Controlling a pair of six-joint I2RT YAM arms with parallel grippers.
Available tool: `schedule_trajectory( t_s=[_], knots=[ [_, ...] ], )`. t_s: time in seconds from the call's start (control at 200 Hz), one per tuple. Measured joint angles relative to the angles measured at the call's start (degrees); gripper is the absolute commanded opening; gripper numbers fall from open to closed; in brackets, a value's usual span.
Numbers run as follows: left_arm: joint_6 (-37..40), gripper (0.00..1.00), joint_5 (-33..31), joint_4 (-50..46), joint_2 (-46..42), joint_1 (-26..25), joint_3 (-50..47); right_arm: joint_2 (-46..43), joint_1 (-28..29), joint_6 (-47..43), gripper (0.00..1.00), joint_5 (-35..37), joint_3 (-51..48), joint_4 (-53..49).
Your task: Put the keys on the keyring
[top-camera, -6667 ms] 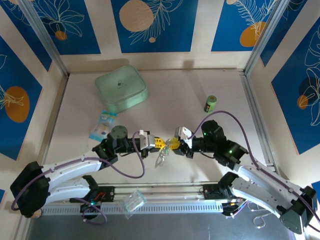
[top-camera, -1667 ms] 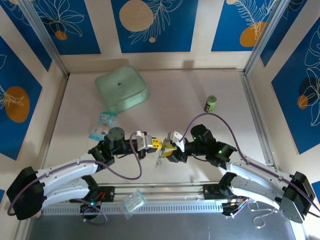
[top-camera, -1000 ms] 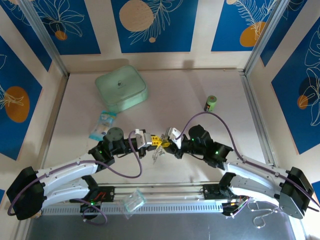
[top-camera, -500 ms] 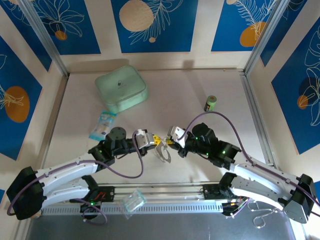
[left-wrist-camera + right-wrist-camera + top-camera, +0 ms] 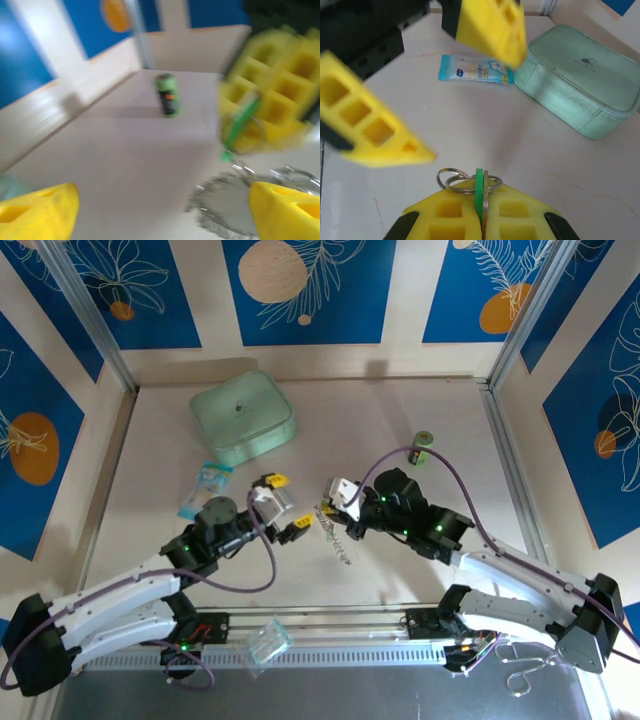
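The right gripper (image 5: 481, 202) is pinching the keys (image 5: 480, 181) edge-up, small rings (image 5: 451, 179) poking out, while the left gripper (image 5: 435, 85) is gaping wide opposite.

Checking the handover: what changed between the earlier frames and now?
Left tool opened, let go and drew back left. Right tool has closed on the green-headed key, keyring trailing below it. Mint box, packet, can unmoved.

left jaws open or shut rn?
Open. In the left wrist view the yellow pads sit far apart at the bottom corners, gripping nothing; the top view shows the left jaws spread wide.
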Motion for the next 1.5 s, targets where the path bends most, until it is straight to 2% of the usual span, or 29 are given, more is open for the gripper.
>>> schedule_trajectory(
  t_s=[0.215, 0.305, 0.395, 0.54, 0.685, 0.83, 1.075, 1.14, 1.235, 1.29, 1.5],
  knots=[
    [-4.4, 0.92, -25.0, -2.0, -10.8, 1.7, -0.3, 13.1, 3.8, 1.6, 0.0, -3.0, 5.2, 7.9],
    [-5.5, 0.92, -31.6, -4.1, -13.6, 2.7, -0.3, 19.1, 6.1, 4.1, 0.0, -3.6, 7.7, 12.4],
    [-6.1, 0.92, -35.3, -5.9, -14.8, 3.8, -0.2, 23.9, 7.1, 7.2, 0.0, -3.5, 9.1, 16.4],
    [-7.9, 0.96, -36.3, -9.6, -13.7, 6.2, -0.1, 29.4, 5.8, 9.6, 0.0, -1.8, 9.5, 18.0],
    [-11.5, 0.96, -34.2, -12.2, -11.1, 10.5, 0.2, 32.0, 0.6, 9.5, 0.0, 0.8, 8.7, 15.3],
    [-13.7, 0.97, -31.6, -13.1, -8.0, 12.7, 0.2, 31.8, -3.3, 4.9, 0.0, 4.8, 7.7, 9.1],
    [-13.7, 0.98, -30.3, -12.3, -4.4, 14.1, 0.1, 30.5, -4.2, -5.6, 0.0, 12.2, 3.5, -1.2],
    [-12.6, 0.99, -30.6, -11.4, -3.6, 14.5, 0.1, 30.4, -4.6, -7.6, 0.06, 14.2, 2.4, -3.3],
    [-10.6, 1.0, -31.9, -9.8, -3.5, 15.6, -0.3, 29.9, -5.8, -9.2, 0.27, 16.9, 0.6, -5.0],
    [-10.0, 1.0, -33.1, -8.7, -3.5, 16.5, -0.9, 29.2, -6.8, -10.3, 0.35, 18.4, -0.2, -5.8],
    [-7.8, 1.0, -37.0, -4.0, -2.6, 20.2, -3.9, 23.9, -11.6, -9.0, 0.4, 22.3, -3.1, -6.4]
  ],
)
